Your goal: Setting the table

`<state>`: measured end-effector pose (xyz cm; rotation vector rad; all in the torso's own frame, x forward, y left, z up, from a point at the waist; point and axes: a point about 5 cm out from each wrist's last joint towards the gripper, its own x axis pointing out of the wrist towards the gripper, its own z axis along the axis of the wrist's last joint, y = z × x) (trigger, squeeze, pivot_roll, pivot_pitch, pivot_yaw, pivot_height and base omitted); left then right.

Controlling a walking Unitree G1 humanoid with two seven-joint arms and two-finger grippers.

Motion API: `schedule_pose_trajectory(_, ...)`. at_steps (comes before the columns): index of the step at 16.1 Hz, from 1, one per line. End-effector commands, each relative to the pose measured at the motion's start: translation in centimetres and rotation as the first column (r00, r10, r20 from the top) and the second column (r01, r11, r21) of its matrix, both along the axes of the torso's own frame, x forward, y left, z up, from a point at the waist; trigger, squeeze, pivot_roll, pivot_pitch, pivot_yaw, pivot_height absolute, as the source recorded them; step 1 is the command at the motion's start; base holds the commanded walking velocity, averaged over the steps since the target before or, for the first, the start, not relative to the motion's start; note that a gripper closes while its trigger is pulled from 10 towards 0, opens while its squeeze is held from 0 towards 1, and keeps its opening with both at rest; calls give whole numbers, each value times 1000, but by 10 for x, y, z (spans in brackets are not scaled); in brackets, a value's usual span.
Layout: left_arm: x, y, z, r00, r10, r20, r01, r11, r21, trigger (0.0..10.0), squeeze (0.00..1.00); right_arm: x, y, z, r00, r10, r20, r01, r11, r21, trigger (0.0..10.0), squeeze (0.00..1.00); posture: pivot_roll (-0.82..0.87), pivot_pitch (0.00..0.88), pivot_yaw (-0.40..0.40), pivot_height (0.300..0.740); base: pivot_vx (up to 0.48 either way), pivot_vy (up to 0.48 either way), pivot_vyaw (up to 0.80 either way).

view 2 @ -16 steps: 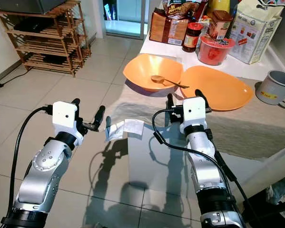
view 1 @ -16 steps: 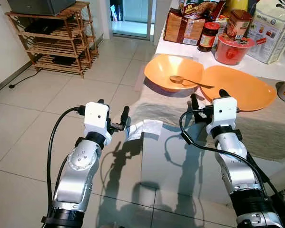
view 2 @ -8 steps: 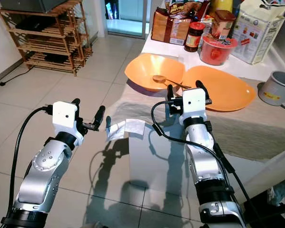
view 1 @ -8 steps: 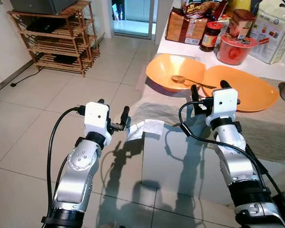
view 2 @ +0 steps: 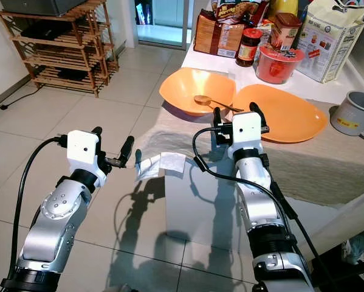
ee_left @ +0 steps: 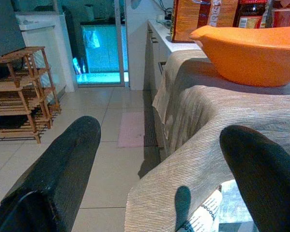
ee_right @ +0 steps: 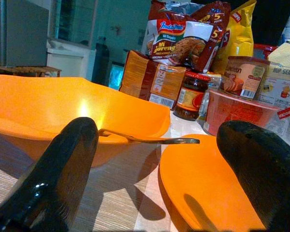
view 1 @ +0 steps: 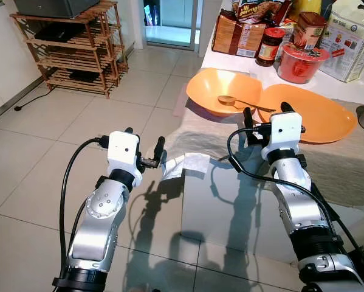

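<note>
The worktop (view 1: pixel 352 91) ends in a corner right ahead of the robot, a grey-beige cloth (view 1: pixel 194 131) draped over that edge and hanging toward the tiled floor (view 1: pixel 78 115). An orange bowl and an orange plate sit side by side near the edge: the bowl (view 1: pixel 224 91) carries a spoon (view 1: pixel 233 102) whose handle runs over onto the plate.

The right claw (view 1: pixel 265 114) hovers over the cloth just in front of where the bowl and plate meet, fingers spread wide, holding nothing. The left claw (view 1: pixel 146 141) is out past the worktop corner, over open floor, also wide apart and empty, with a scrap of white printed packaging (view 1: pixel 185 164) just beside its tip at the cloth's hanging corner.

Behind the bowl and plate the back of the worktop is crowded: a brown snack packet (view 1: pixel 236 35), a dark jar with a red lid (view 1: pixel 268 45), a red tub (view 1: pixel 297 61), a white bag (view 1: pixel 352 36). A wooden rack (view 1: pixel 69 48) stands well off to the left, wide floor between.
</note>
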<state>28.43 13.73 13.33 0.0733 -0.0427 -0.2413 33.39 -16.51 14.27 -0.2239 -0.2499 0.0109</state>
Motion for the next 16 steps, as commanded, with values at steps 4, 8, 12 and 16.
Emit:
schedule_pose_trajectory(4,-3,-2,4,1000,-5,17,5,1000,16,10000,0,3,-2,2,1000,-22,7,22,1000,5,10000,988,112,20,-1,740,0,0,0)
schedule_pose_trajectory(8,-2,-3,5,1000,-9,21,9,1000,18,10000,0,3,-6,2,999,-36,9,36,999,12,10000,1000,107,18,1,740,0,0,0)
schedule_pose_trajectory(12,-2,-3,6,1000,-11,26,11,1000,19,10000,0,5,-10,6,997,-75,25,74,997,7,10000,0,108,18,-1,740,0,0,0)
schedule_pose_trajectory(16,-2,-4,6,1000,-12,29,12,1000,23,10000,0,7,-20,16,989,-140,58,137,990,46,10000,0,107,17,-1,740,0,0,0)
